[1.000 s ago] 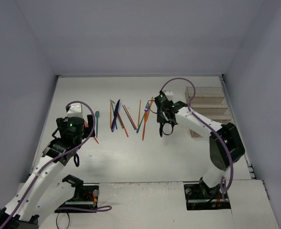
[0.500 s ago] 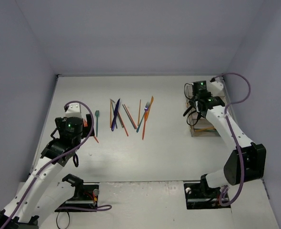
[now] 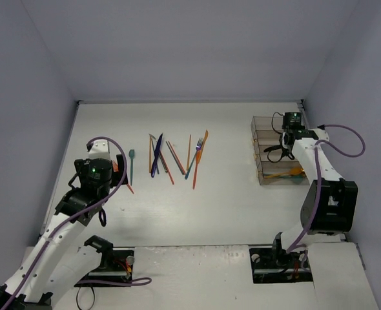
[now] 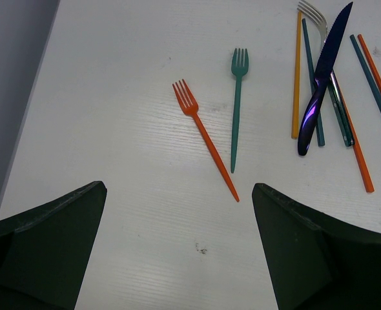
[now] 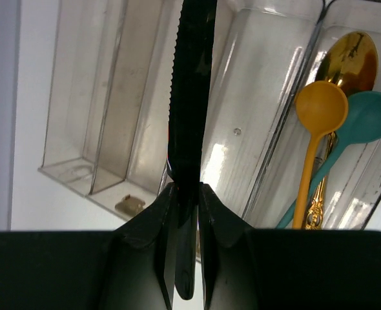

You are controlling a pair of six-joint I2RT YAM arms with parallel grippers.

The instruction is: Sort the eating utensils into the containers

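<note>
My right gripper (image 5: 187,194) is shut on the handle of a black serrated knife (image 5: 190,90). It holds the knife above the containers (image 3: 258,175), over the clear bins (image 5: 242,129) beside the one with the spoons. That bin holds an orange spoon (image 5: 319,110), a teal spoon (image 5: 368,119) and a gold spoon (image 5: 352,55). My left gripper (image 4: 177,245) stands open over bare table. An orange fork (image 4: 203,139) and a teal fork (image 4: 237,97) lie just beyond its fingertips. More eating utensils (image 3: 174,158) lie fanned out mid-table.
A navy knife (image 4: 321,77) lies across orange and teal chopsticks (image 4: 297,77) at the right of the left wrist view. Grey walls enclose the table on the left, back and right. The containers sit close to the right wall.
The right arm swung from the utensil pile in the middle to the containers at the right, carrying the black knife. The left arm has not moved.
</note>
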